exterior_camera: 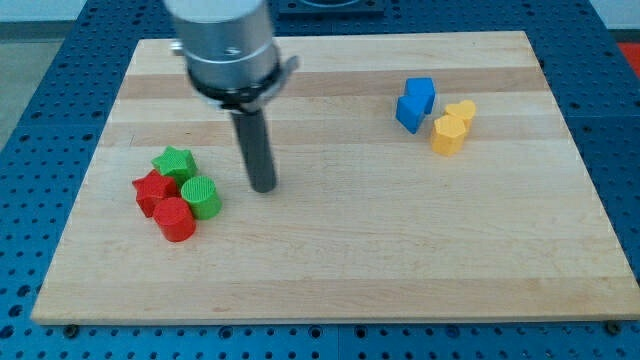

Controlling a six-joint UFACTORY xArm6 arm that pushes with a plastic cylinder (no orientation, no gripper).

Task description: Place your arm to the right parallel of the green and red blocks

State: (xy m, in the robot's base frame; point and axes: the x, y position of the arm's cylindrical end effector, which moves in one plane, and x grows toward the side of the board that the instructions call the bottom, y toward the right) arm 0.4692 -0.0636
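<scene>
A cluster of green and red blocks sits at the view's left: a green star [174, 162], a green cylinder [202, 197], a red star [153, 190] and a red cylinder [175, 219]. They touch one another. My tip [263, 186] is moving low over the board just to the right of the cluster, about level with the green cylinder, with a small gap between them. The rod rises from the tip to the grey arm body [225, 45] at the view's top.
Two blue blocks [414, 103] and two yellow blocks [452, 126] sit together at the view's upper right. The wooden board [340, 260] lies on a blue perforated table [30, 150].
</scene>
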